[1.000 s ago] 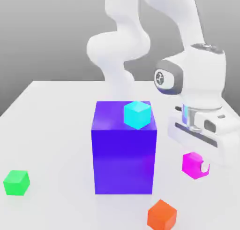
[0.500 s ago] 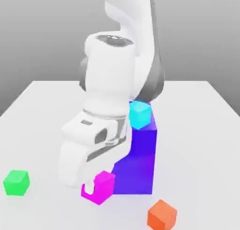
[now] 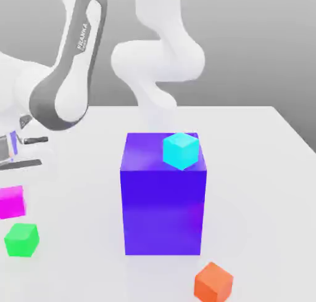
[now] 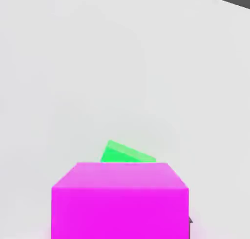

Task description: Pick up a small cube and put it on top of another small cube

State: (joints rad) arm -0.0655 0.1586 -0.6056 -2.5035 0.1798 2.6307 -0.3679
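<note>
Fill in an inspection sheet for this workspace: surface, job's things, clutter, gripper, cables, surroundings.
Surface: pale, smooth tabletop
Job's things: magenta cube held above the table; green cube on the table, nothing stacked on it
Clutter: big blue-purple block with cyan cube on top; orange cube on the table
Gripper: shut on the magenta cube
Cables: nothing seen
Surroundings: plain grey backdrop

At the exterior view's left edge, the hand of the robot arm is cut off, and so is part of the pink cube. In the hand view that cube runs past the picture's edge and hides much of the green cube. The blue block hides the table behind it.
</note>
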